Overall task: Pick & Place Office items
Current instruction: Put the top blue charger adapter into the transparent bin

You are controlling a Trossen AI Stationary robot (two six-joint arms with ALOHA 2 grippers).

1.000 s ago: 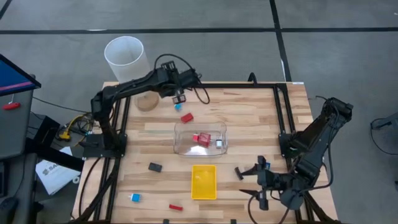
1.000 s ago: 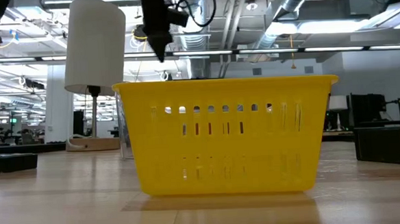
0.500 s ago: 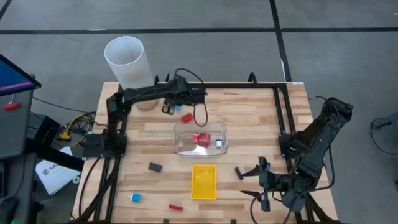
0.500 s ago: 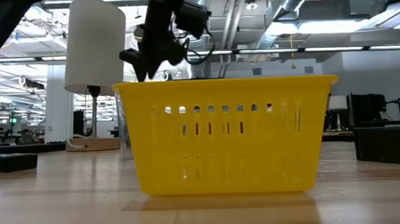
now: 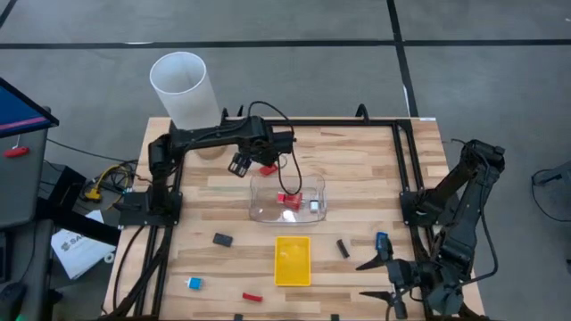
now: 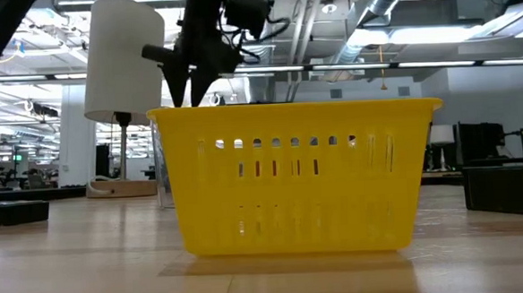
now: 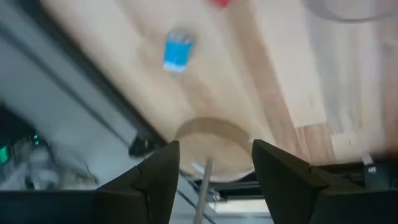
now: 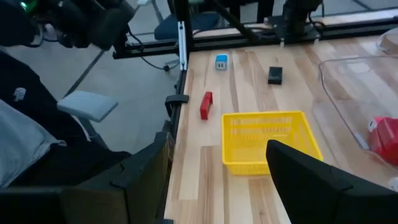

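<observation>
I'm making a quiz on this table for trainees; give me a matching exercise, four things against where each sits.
Things:
1. left gripper
2. right gripper
3. yellow tray
4. white cylinder

Places:
a. near edge, right of the trays
b. on the table, near its far-left corner
c. nearer than the clear tray
d. above the clear tray's far-left corner

Pairs: 1-d, 2-a, 3-c, 4-b
</observation>
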